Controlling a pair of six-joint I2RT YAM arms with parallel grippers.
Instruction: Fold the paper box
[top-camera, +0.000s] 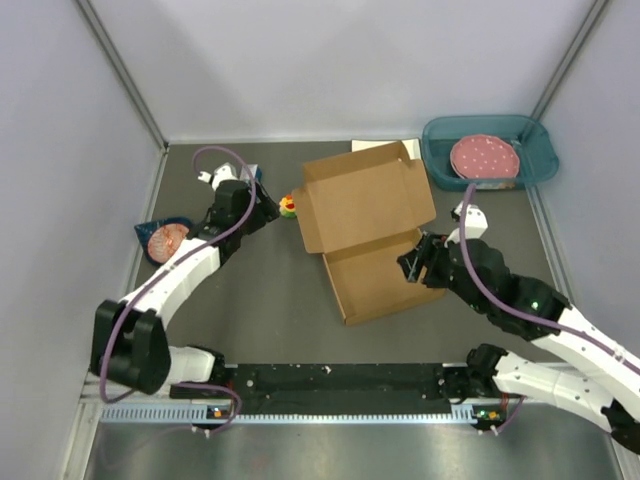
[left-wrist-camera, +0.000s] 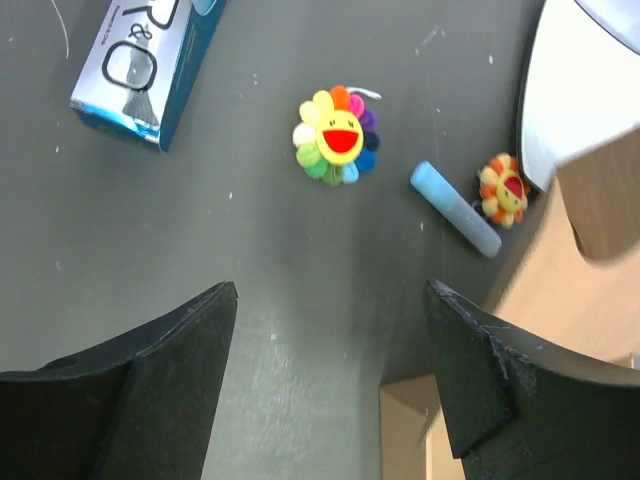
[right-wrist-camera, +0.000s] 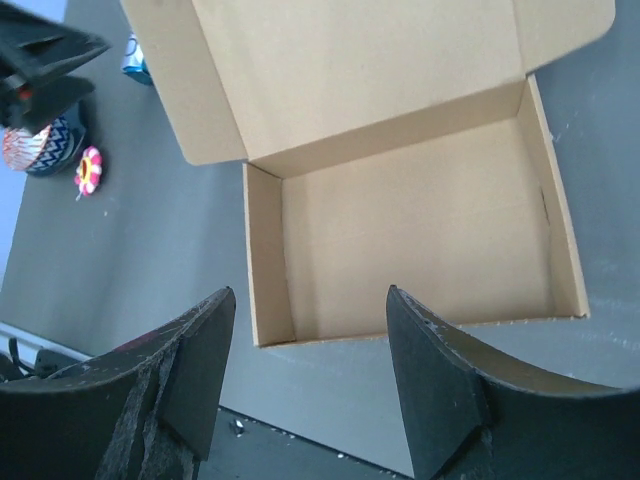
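Note:
The paper box (top-camera: 372, 238) lies in the middle of the table, brown cardboard, its shallow tray standing up and its lid tilted back open. In the right wrist view the empty tray (right-wrist-camera: 420, 230) fills the middle. My right gripper (top-camera: 412, 267) hovers at the tray's right wall, open (right-wrist-camera: 310, 300), nothing between its fingers. My left gripper (top-camera: 270, 213) is just left of the lid's corner, pointing at the table. Its fingers stand wide open (left-wrist-camera: 330, 300) over bare table, with a corner of the cardboard (left-wrist-camera: 560, 330) by the right finger (left-wrist-camera: 470, 370).
A rainbow flower toy (left-wrist-camera: 338, 137), a blue stick (left-wrist-camera: 455, 210) and a small orange flower toy (left-wrist-camera: 503, 190) lie ahead of the left gripper. A blue carton (left-wrist-camera: 150, 70) lies farther left. A patterned bowl (top-camera: 165, 238) sits at the left, and a teal tray (top-camera: 535, 160) with a pink plate (top-camera: 485, 157) at the back right.

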